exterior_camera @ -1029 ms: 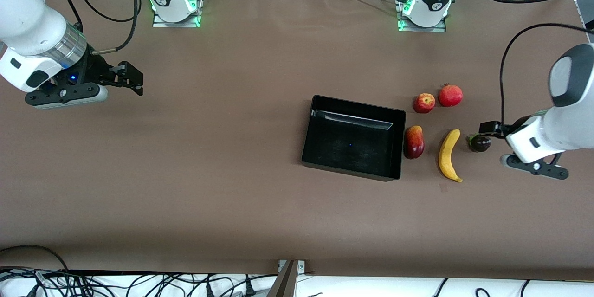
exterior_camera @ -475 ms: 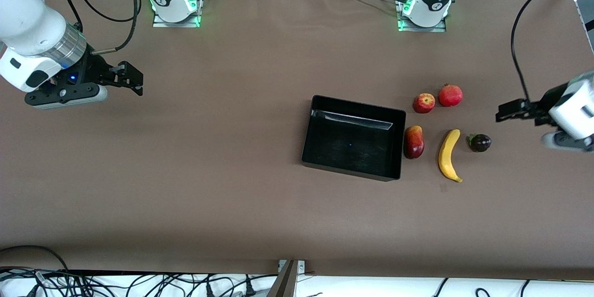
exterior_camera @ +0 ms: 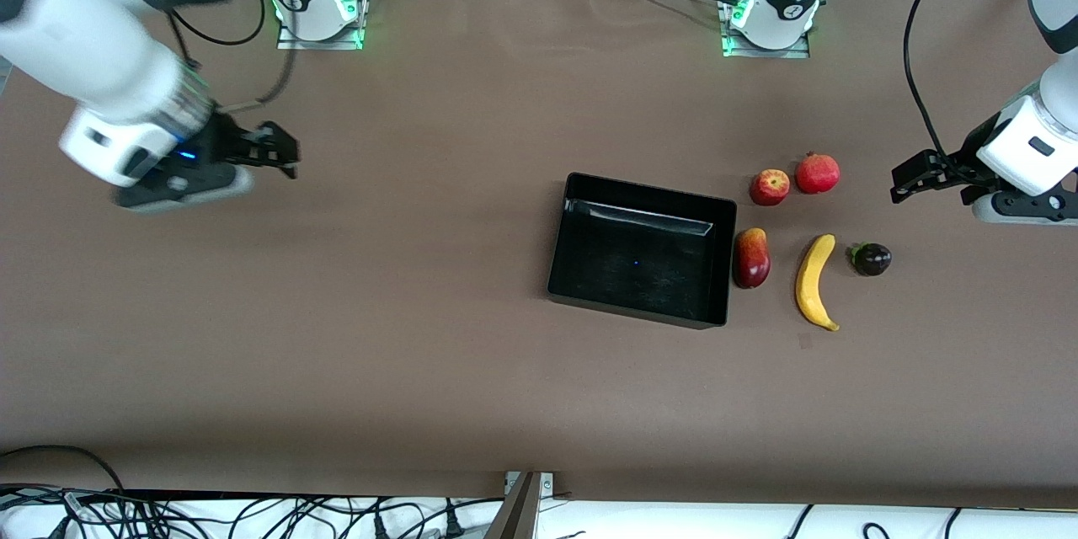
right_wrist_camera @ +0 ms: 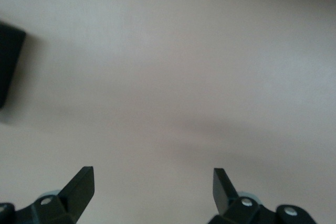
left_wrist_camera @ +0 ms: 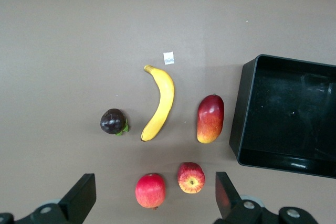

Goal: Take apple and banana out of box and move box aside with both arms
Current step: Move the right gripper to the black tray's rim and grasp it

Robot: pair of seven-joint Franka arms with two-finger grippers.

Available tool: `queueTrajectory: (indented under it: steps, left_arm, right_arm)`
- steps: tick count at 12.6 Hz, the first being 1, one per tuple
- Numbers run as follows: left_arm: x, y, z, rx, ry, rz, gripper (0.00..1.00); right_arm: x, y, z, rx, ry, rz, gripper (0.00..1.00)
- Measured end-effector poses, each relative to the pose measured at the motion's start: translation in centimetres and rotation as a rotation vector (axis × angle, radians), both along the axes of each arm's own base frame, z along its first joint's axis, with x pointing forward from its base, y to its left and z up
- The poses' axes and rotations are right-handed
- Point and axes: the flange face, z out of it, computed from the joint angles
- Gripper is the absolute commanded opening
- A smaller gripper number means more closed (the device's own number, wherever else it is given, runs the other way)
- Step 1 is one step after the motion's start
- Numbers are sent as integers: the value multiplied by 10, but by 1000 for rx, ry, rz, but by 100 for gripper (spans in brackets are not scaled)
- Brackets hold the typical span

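The black bin [exterior_camera: 647, 195] stands open and empty at mid-table. The yellow banana [exterior_camera: 815, 280] lies beside it toward the left arm's end. The red apple with yellow patches [exterior_camera: 770, 186] sits farther from the front camera than the banana. My left gripper [exterior_camera: 905, 181] is open and empty, up over bare table at the left arm's end of the fruits. The left wrist view shows the gripper [left_wrist_camera: 155, 188], the banana [left_wrist_camera: 160, 103], the apple [left_wrist_camera: 191, 177] and the bin [left_wrist_camera: 241, 103] far below. My right gripper [exterior_camera: 282, 153] is open and empty over bare table at the right arm's end; it also shows in its wrist view [right_wrist_camera: 152, 182].
A round red fruit [exterior_camera: 818, 173] sits beside the apple. A red mango [exterior_camera: 751, 257] lies between bin and banana. A small dark fruit [exterior_camera: 871, 259] lies beside the banana toward the left arm's end. A dark blurred shape [right_wrist_camera: 8, 66] shows at the right wrist view's edge.
My left gripper has risen and drawn back from the dark fruit toward the left arm's end. My right gripper has moved a little toward the table's middle. The fruits and bin have not moved.
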Motion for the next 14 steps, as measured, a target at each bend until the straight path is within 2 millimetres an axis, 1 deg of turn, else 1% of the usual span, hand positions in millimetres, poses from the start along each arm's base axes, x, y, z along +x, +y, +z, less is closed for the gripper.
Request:
queueTrajectory:
  steps: [2,3,4,5,7,8,9,10,11,12,13,14]
  left_arm:
    - [0,2,0,0,-2,3,100]
    - [-1,0,1,0,-7,0,100]
    - [-1,-3,3,0,-11,-5,100]
    - [-1,-5,4,0,-12,-9,100]
    - [-3,-7,6,0,-12,-12,100]
    - [-4,-6,7,0,-13,-10,100]
    - [-4,-4,8,0,-14,-5,100]
    - [-5,0,9,1,-14,0,100]
    - [-5,2,9,1,-14,5,100]
    - [-5,4,8,1,-14,9,100]
    - [-5,5,8,1,-14,11,100]
    - [-5,5,8,1,-14,12,100]
  right_arm:
    - [3,33,-31,72,54,-35,100]
    - [6,57,-48,94,54,-81,100]
    - [4,91,-68,103,43,-121,100]
    - [-3,137,-92,107,29,-161,100]
    - [-34,231,-145,121,3,-264,100]
    - [-49,265,-171,128,-9,-313,100]
    - [-64,293,-198,128,-20,-350,100]
    - [-75,313,-222,126,-31,-381,99]
    - [-85,328,-242,127,-41,-405,98]
    - [-92,339,-258,133,-48,-425,94]
    - [-99,347,-272,136,-50,-438,86]
    - [-103,352,-282,135,-54,-440,68]
